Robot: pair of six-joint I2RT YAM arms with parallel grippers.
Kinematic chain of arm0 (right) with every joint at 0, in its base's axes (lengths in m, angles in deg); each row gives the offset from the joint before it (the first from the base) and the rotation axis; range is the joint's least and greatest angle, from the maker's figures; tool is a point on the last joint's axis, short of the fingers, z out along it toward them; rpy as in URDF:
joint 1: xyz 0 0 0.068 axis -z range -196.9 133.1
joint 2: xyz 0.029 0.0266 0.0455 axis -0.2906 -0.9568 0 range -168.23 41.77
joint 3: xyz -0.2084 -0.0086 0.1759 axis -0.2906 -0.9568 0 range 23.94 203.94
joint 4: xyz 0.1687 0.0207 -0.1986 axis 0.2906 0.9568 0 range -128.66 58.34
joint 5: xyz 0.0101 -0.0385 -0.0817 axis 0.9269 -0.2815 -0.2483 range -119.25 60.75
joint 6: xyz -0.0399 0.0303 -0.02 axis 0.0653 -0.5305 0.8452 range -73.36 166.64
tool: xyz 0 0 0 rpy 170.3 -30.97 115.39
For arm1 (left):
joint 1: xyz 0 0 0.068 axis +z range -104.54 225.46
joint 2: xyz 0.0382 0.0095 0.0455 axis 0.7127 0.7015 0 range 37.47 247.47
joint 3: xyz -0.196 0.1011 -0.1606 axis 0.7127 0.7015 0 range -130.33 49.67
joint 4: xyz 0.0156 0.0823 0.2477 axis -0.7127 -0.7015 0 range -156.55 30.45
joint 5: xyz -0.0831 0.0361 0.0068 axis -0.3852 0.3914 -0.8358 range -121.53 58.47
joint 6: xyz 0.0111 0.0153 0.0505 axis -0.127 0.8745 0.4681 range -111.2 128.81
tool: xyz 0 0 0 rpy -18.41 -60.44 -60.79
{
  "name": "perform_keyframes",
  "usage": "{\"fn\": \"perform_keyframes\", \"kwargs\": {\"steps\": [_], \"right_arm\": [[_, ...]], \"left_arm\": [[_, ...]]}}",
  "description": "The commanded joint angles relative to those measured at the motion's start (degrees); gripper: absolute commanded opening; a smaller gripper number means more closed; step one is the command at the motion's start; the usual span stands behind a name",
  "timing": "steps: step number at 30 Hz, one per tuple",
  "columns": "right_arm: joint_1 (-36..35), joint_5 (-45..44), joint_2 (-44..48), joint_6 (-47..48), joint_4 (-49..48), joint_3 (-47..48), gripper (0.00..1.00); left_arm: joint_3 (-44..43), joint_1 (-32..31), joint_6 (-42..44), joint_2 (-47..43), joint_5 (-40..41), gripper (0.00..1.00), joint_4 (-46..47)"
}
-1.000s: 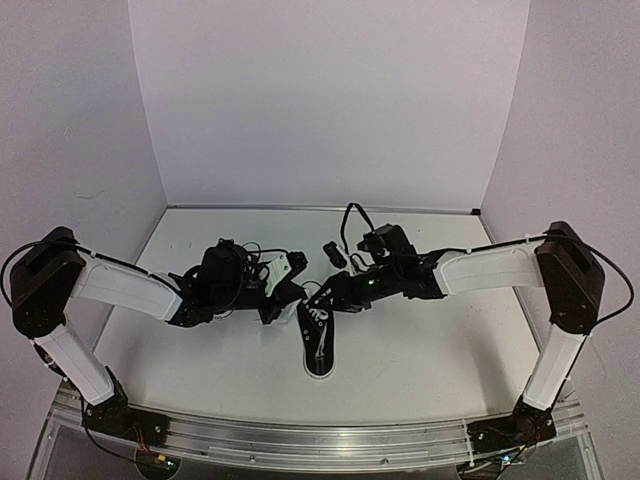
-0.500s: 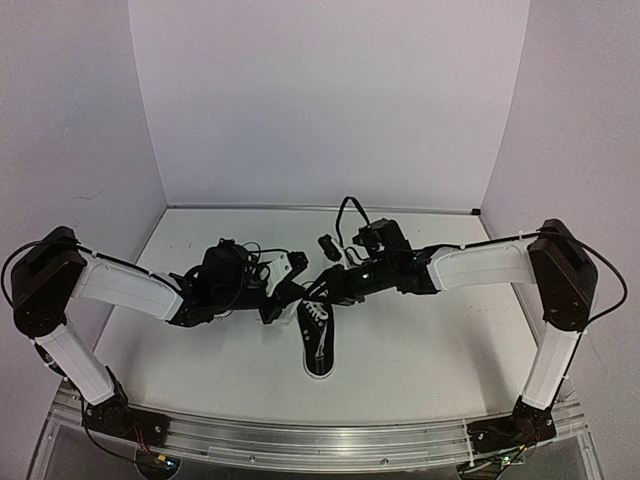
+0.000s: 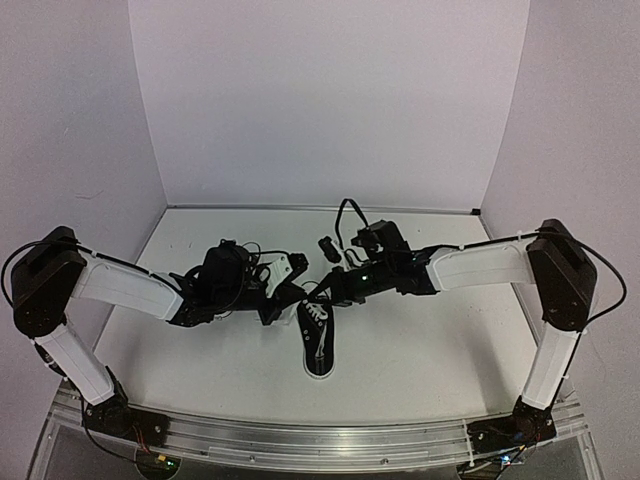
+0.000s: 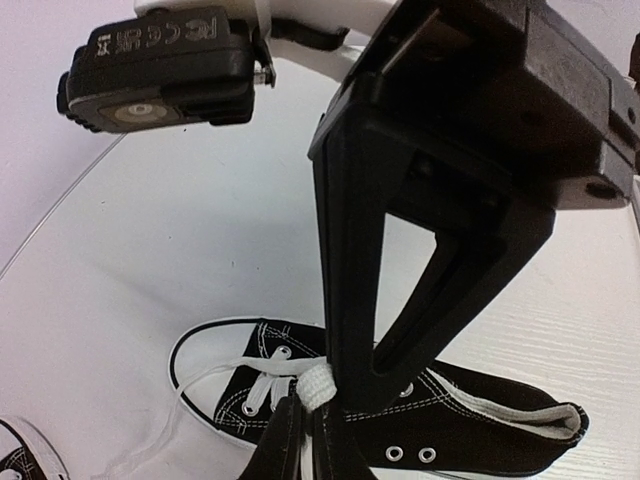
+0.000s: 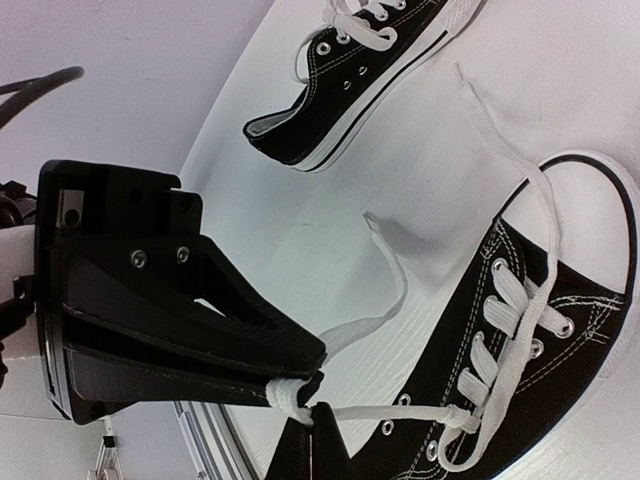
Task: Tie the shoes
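One black sneaker (image 3: 318, 345) with white laces lies at the table's middle, its toe away from the near edge. My left gripper (image 3: 300, 297) and right gripper (image 3: 328, 289) meet just above its lace area. In the left wrist view, the left gripper (image 4: 318, 398) is shut on a bunched white lace (image 4: 314, 384) over the shoe (image 4: 480, 420). In the right wrist view, the right gripper (image 5: 305, 400) is shut on a lace (image 5: 285, 392) that runs taut to a knot (image 5: 458, 416) on the shoe (image 5: 520, 350). The second sneaker (image 5: 350, 70) stands apart on its sole.
A loose lace end (image 5: 385, 270) trails on the white table (image 3: 440, 340). The second shoe's toe (image 4: 15, 455) shows at the left wrist view's corner. The right wrist's camera block (image 4: 155, 70) hangs close above the left gripper. Purple walls enclose the table.
My right gripper has shifted slightly left and away from the near edge, keeping hold of the lace. The left arm has stayed in place.
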Motion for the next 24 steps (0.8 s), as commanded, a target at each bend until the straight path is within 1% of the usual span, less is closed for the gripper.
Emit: {"fn": "perform_keyframes", "kwargs": {"steps": [1,3,7,12,14,16,18,21,24], "right_arm": [[-0.35,-3.94,4.70,1.78,0.98,0.43,0.00],[-0.24,-4.52,5.27,2.01,1.53,0.05,0.00],[0.09,-5.80,6.11,2.36,2.54,-0.74,0.00],[0.41,-7.09,6.94,3.06,4.36,-1.52,0.00],[0.41,-7.16,6.88,3.46,4.98,-1.67,0.00],[0.39,-7.01,6.66,3.85,5.36,-1.82,0.00],[0.39,-6.73,6.48,4.12,5.69,-1.95,0.00],[0.37,-6.57,6.66,4.24,5.87,-1.97,0.00],[0.39,-6.64,6.79,4.24,6.01,-1.88,0.00]], "left_arm": [[-1.39,-0.27,1.04,-1.66,1.73,0.08,-1.99],[-1.11,-0.29,1.35,-2.01,2.77,0.10,-3.34],[-1.37,-0.12,2.03,-3.21,5.73,0.19,-7.87],[-2.12,3.02,-1.85,-6.14,7.01,0.42,-10.73],[-3.84,5.14,-3.19,-5.80,7.54,0.48,-13.14],[-8.43,7.21,-3.48,-3.38,8.05,0.53,-17.80],[-13.17,8.71,-2.26,0.53,8.27,0.56,-23.41],[-21.05,9.86,1.10,6.37,10.47,0.58,-32.96],[-26.55,10.84,1.68,11.63,12.48,0.59,-38.07]]}}
